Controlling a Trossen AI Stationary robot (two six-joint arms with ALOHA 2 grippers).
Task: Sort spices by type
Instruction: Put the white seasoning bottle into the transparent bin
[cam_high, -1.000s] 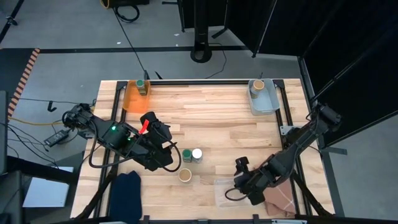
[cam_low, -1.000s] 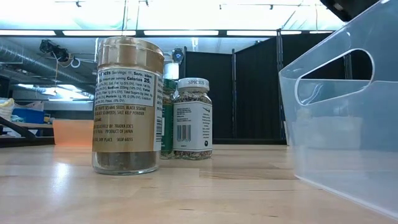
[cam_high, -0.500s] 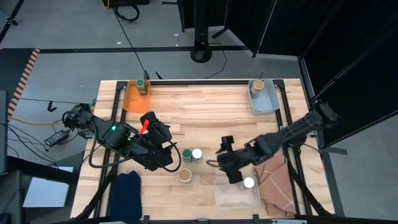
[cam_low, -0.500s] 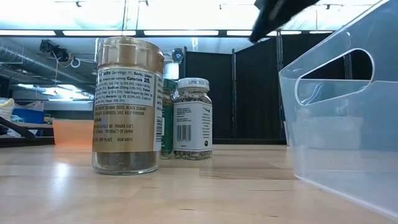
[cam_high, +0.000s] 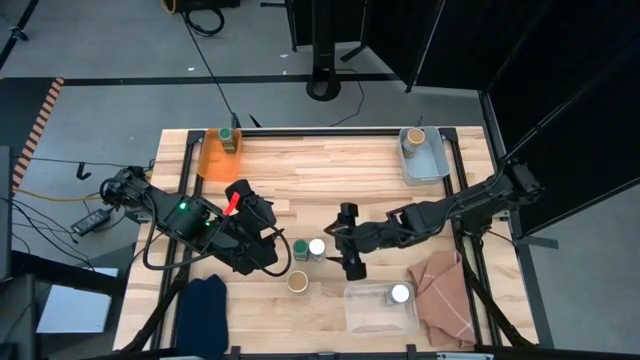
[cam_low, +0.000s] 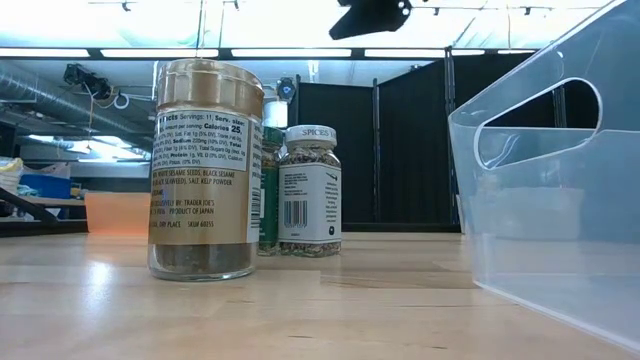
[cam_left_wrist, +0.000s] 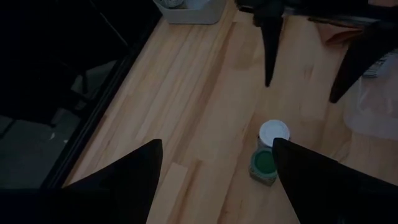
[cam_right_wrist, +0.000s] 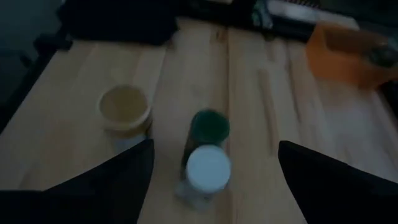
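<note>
On the wooden worktop (cam_high: 380, 180) I hover my right tool (cam_high: 347, 247), spread wide and empty, beside the white-lidded jar (cam_high: 317, 247), ready to grab it for the clear bin (cam_high: 375, 310); my left tool (cam_high: 268, 243) waits open.

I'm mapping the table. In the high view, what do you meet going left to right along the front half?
Left gripper → green-lidded jar → white-lidded jar → right gripper → clear bin → tan cloth.
</note>
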